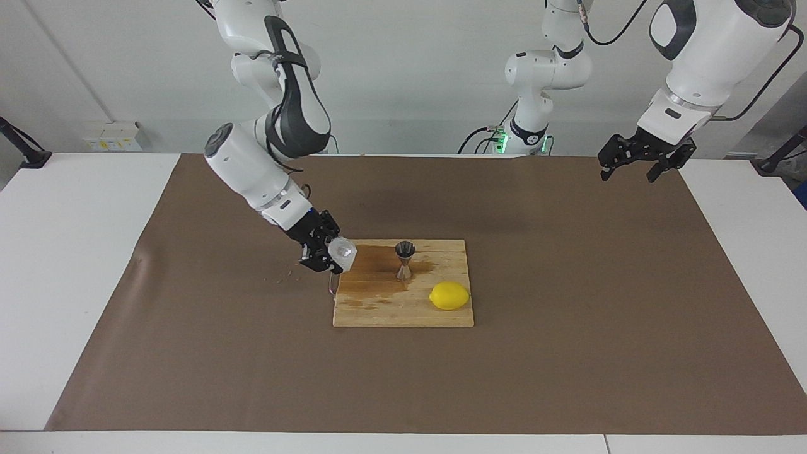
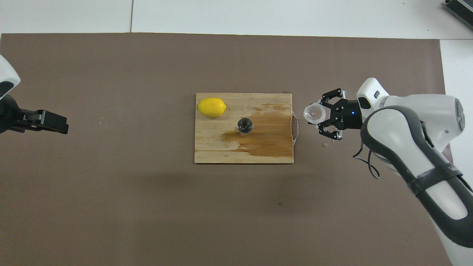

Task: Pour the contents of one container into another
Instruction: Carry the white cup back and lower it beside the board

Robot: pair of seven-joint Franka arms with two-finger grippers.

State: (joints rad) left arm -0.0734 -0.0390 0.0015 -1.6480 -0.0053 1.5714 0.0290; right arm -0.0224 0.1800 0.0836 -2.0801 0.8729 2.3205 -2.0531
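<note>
A white table (image 1: pixel 75 265) carries a large brown paper sheet (image 1: pixel 567 302) across most of its top. A plain white wall (image 1: pixel 410 69) rises past it, with a pale socket box (image 1: pixel 113 135) low down

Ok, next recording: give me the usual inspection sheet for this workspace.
Surface: brown mat over a white table; wooden cutting board at centre, with a dark wet stain at the right arm's end.
Job's things: clear crinkled cup held by the right gripper beside the board's edge; steel jigger upright on the board, standing in the stain.
Clutter: lemon on the board; small specks on the mat near the cup.
Grippers: right shut on the cup; left gripper open, waiting raised over the mat's edge.
Cables: black cables along both arms.
Surroundings: white wall; pale socket box, another robot arm behind, black stands at both edges.
</note>
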